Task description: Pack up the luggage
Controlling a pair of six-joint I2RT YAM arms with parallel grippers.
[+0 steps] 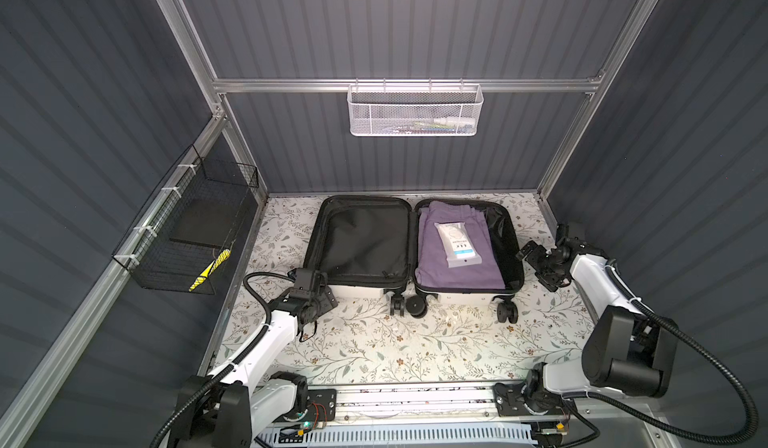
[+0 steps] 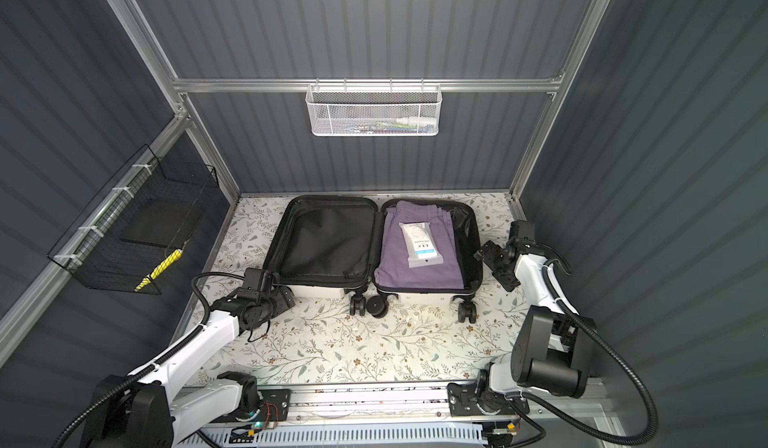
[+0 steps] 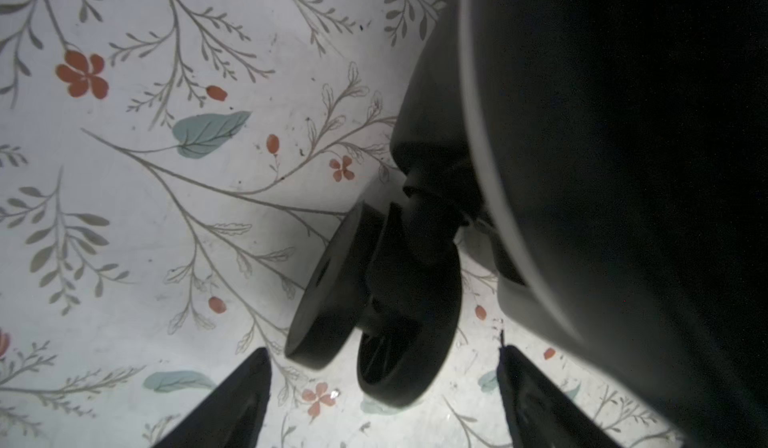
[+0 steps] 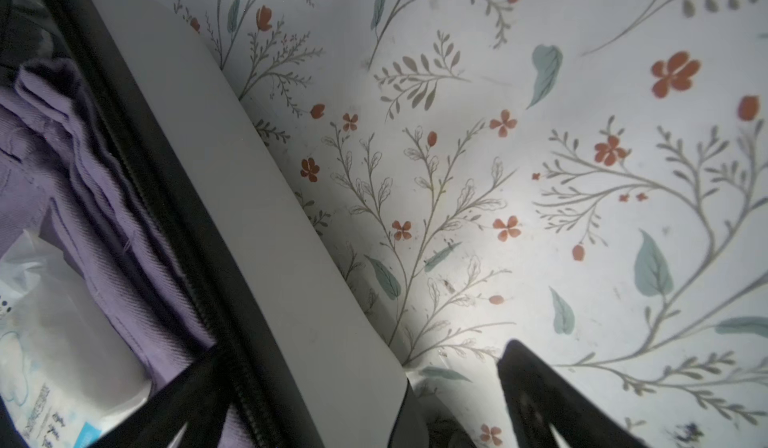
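Closing looks like the step in hand: the luggage point(image 1: 361, 238) lies open flat at the back of the table point(image 1: 374, 342), left half bare, right half holding purple cloth point(image 1: 457, 269) under a wipes pack point(image 1: 457, 244). The left gripper point(image 1: 322, 288), jaws wide and empty, sits by the near-left wheel point(image 3: 374, 300). The right gripper point(image 1: 536, 267), equally wide, straddles the right wall. Next, I judge, one half needs gripping at its rim and swinging over.

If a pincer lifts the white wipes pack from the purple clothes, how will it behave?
The wipes pack looks like a soft film pouch, so it would probably sag rather than stay stiff. Its glossy wrapper may be slippery. It lies flat on the folded purple clothes, so rolling seems unlikely.
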